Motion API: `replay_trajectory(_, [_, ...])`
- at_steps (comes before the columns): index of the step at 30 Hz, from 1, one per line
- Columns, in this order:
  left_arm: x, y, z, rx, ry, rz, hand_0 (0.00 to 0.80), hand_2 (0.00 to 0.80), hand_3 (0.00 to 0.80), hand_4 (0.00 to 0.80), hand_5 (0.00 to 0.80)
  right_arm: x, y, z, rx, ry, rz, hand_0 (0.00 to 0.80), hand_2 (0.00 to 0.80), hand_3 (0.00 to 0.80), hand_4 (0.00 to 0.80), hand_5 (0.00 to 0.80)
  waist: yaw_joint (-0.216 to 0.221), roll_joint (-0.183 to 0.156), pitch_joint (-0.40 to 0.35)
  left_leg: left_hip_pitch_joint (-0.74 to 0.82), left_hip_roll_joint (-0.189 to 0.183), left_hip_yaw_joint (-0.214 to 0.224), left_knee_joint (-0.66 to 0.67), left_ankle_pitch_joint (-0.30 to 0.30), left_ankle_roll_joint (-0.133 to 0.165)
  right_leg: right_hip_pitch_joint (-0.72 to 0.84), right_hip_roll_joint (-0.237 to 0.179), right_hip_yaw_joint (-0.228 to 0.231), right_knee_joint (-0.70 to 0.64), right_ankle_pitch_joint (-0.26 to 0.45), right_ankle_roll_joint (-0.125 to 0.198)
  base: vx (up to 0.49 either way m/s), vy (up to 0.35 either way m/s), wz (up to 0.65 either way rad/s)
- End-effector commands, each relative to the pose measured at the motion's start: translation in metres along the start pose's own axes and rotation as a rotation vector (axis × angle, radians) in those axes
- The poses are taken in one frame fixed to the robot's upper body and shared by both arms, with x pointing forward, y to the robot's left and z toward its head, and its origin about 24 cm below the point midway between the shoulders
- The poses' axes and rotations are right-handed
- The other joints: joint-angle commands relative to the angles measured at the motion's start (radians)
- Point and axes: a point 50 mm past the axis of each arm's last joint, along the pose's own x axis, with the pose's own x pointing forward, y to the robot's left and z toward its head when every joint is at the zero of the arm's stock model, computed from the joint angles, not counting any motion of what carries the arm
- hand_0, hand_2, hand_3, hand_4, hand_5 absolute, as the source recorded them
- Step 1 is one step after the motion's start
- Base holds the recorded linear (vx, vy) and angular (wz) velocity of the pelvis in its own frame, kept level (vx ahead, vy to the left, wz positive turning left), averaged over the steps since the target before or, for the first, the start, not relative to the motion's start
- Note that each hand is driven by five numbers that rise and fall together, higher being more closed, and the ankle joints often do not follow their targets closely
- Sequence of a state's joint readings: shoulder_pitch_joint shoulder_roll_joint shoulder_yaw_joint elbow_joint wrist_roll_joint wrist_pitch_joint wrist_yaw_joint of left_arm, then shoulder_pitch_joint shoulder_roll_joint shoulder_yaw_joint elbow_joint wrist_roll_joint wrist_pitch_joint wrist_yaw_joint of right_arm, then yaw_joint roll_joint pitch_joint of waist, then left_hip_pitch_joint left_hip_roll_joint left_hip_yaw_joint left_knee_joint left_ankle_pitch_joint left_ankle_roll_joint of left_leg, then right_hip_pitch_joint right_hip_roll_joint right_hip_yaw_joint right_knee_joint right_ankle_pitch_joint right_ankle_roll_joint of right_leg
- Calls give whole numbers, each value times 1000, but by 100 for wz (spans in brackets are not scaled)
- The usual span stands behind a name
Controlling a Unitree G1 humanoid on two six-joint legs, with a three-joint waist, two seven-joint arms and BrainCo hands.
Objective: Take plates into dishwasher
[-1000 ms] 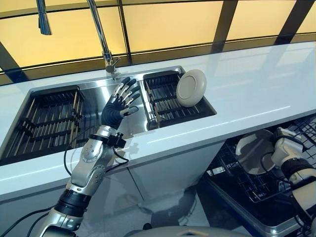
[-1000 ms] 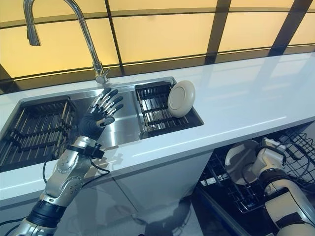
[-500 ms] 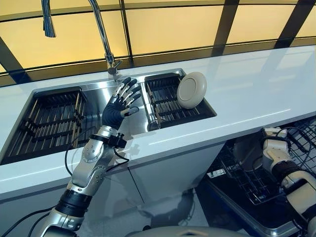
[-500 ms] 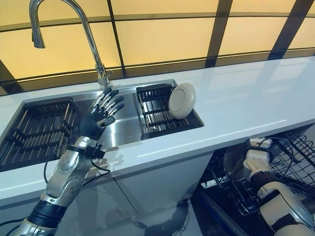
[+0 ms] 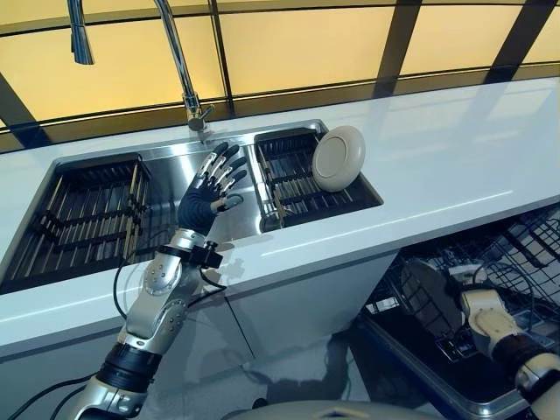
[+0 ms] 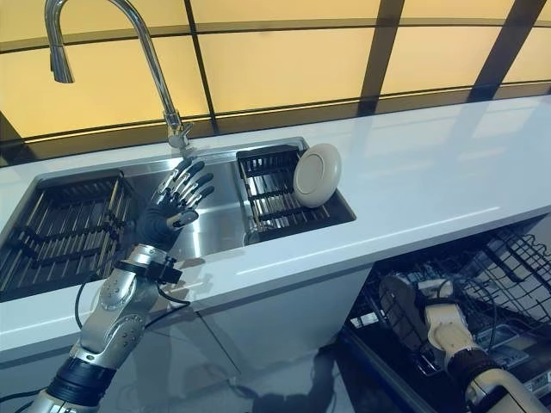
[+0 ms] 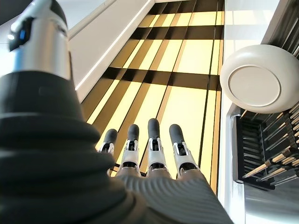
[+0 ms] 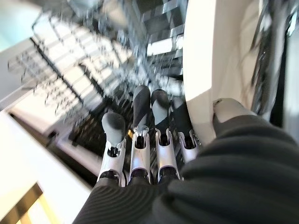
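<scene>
Plates are in two places on my screens. One round cream plate (image 5: pixel 339 157) stands on edge in the black wire rack (image 5: pixel 293 175) that sits in the right basin of the stainless steel sink (image 5: pixel 179 188), leaning against the rack's far right end with its underside turned my way; the left wrist view shows that same plate (image 7: pixel 256 78) upright above the rack bars. A second black wire rack (image 5: pixel 83 214) fills the left basin, and the tall chrome tap (image 6: pixel 138 60) arches over the sink from behind.

My left robot hand (image 5: pixel 213 182) hovers over the steel strip between the two basins, fingers spread and straight, holding nothing and well short of the cream plate.

The long white worktop (image 5: pixel 455 166) runs across the view in front of yellow panels with dark frames. Below its right end the dark wire dishwasher basket (image 6: pixel 508 275) is pulled out. My right robot hand (image 5: pixel 477 306) is down inside that basket, beside a second round plate (image 5: pixel 420 293) that stands on edge among the wires and looks dark in the shade. In the right wrist view a pale plate edge (image 8: pixel 210 60) lies right against the thumb side of the hand, with the fingers straight alongside it; the picture there is smeared, so I cannot tell whether the hand is gripping the plate or merely resting against it.
</scene>
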State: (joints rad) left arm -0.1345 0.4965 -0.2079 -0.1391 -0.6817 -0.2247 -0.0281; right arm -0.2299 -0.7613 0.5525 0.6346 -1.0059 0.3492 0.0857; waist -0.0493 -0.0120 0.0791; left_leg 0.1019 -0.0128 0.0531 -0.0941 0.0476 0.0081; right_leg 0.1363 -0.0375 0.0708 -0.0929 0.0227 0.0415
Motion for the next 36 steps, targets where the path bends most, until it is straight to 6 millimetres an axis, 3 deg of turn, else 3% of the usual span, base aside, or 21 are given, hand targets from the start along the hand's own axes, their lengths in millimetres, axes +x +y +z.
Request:
replay_trajectory(1, [5, -1, 27, 36, -150, -26, 0, 0, 0, 0, 0, 4, -20, -27, 3, 35, -71, 800, 800, 800, 800, 800, 3, -18, 12, 44, -32, 5, 7, -103, 72, -34, 62, -18, 6, 40, 5, 0, 0, 0])
replay_trajectory(7, [6, -1, 30, 39, -152, -25, 0, 0, 0, 0, 0, 2, -1, -41, 128, 81, -19, 800, 800, 800, 800, 800, -1, -24, 15, 47, -30, 4, 7, -102, 71, -31, 63, -18, 6, 41, 5, 0, 0, 0])
replay_trajectory(8, [6, -2, 29, 41, -152, -26, 0, 0, 0, 0, 0, 2, 1, -41, 164, 82, -22, 765, 765, 765, 765, 765, -2, -24, 16, 48, -30, 5, 7, -103, 71, -31, 64, -17, 6, 41, 5, 0, 0, 0])
replay_trajectory(9, [6, -2, 30, 42, -152, -25, 0, 0, 0, 0, 0, 1, 1, -42, 173, 82, -32, 436, 436, 436, 436, 436, -3, -24, 16, 48, -29, 5, 7, -103, 71, -30, 64, -16, 6, 42, 5, 0, 0, 0])
replay_trajectory(10, [5, -2, 30, 42, -153, -24, 0, 0, 0, 0, 0, 0, 2, -44, 190, 80, -50, 0, 0, 0, 0, 0, -5, -24, 16, 49, -29, 6, 7, -103, 71, -30, 64, -15, 6, 42, 5, 0, 0, 0])
replay_trajectory(22, [-3, 8, 32, 59, -168, 35, 0, 0, 0, 0, 0, -17, -16, -50, 538, 71, -205, 0, 0, 0, 0, 0, -52, -18, 15, 53, -24, 19, 7, -102, 71, -34, 71, 9, 6, 45, 5, 0, 1, 0])
replay_trajectory(29, [-5, 11, 33, 68, -171, 57, 0, 0, 0, 0, 0, -26, -25, -47, 624, 46, -279, 0, 0, 0, 0, 0, -74, -14, 13, 53, -23, 35, 7, -104, 73, -40, 74, 25, 6, 46, 6, -1, 5, -8])
replay_trajectory(36, [-8, 14, 34, 74, -179, 73, 0, 0, 0, 0, 0, -33, -30, -61, 706, 94, -350, 0, 0, 0, 0, 0, -91, -12, 13, 53, -20, 49, 7, -104, 73, -44, 76, 37, 6, 48, 6, -4, 8, -3])
